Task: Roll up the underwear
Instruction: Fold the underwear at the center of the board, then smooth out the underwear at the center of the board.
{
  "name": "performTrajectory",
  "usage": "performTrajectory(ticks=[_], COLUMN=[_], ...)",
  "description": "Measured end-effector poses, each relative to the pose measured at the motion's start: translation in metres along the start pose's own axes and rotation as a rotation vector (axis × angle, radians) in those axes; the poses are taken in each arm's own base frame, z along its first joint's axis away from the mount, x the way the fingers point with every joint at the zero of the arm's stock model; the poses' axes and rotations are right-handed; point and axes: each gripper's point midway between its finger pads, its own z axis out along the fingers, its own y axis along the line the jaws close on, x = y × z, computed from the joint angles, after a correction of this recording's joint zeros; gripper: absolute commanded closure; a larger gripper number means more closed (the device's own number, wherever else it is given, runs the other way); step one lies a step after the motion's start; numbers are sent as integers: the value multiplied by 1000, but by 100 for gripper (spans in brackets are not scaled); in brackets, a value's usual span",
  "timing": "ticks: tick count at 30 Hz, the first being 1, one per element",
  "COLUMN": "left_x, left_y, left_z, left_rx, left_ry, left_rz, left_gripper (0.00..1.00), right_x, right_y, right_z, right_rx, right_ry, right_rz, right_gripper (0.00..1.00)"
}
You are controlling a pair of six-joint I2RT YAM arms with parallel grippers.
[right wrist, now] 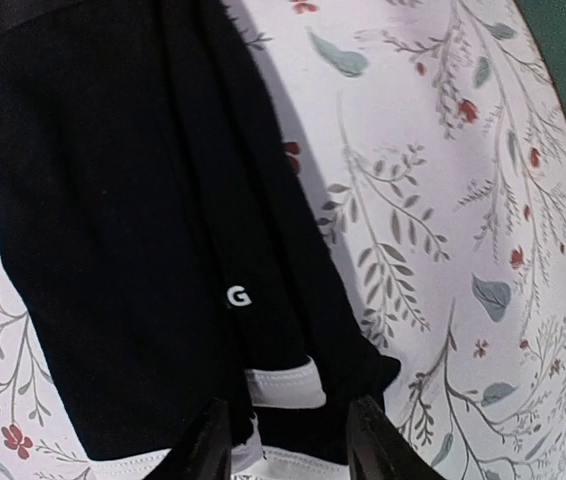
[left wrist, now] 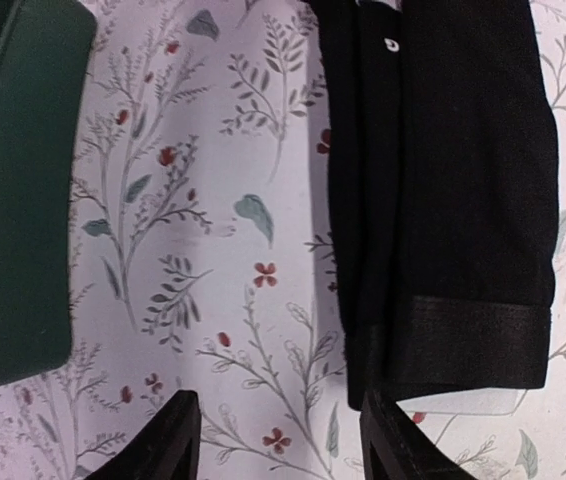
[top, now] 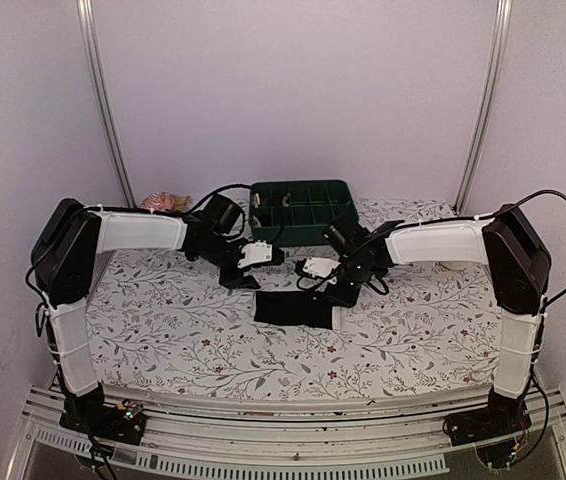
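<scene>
The underwear (top: pixel 293 307) lies near the middle of a table (top: pixel 163 330) draped in a white cloth printed with grey-green sprigs and small red flowers. Pale plain walls and two slanted metal poles close the space in. It is a soft matte black knit folded into a narrow flat band with lengthwise creases. Its long axis runs left to right. A smoother, faintly shiny band crosses its left end, and white trim and a small white letter G show at its right end. A dark green plastic bin (top: pixel 303 210) with compartments stands just beyond it on the far side, and a small pinkish bundle (top: pixel 166 202) sits at the far left. The left gripper (left wrist: pixel 281 445) hangs by the left end with one finger over bare cloth and the other over the edge of the knit. The right gripper (right wrist: pixel 288 445) is over the right end, fingers apart on either side of the white trim.
</scene>
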Motion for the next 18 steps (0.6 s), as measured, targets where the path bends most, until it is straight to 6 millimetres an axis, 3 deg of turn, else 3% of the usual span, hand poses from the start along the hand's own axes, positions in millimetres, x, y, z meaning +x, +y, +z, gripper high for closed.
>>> performTrajectory(ticks=[5, 8, 10, 15, 18], left_x=[-22, -33, -38, -37, -32], left_y=[27, 40, 42, 15, -13], left_z=[-33, -51, -58, -53, -37], left_rx=[-146, -217, -229, -165, -91], left_ry=[-62, -96, -114, -127, -106], left_rz=[-11, -22, -26, -18, -10], left_gripper=[40, 54, 66, 90, 94], right_x=[-1, -4, -7, -16, -21], right_y=[-14, -25, -30, -25, -12], right_z=[-22, -36, -43, -58, -56], right_rx=[93, 152, 183, 164, 100], right_ry=[-33, -49, -70, -169, -237], right_rz=[51, 85, 120, 169, 191], right_gripper=[50, 58, 71, 88, 92])
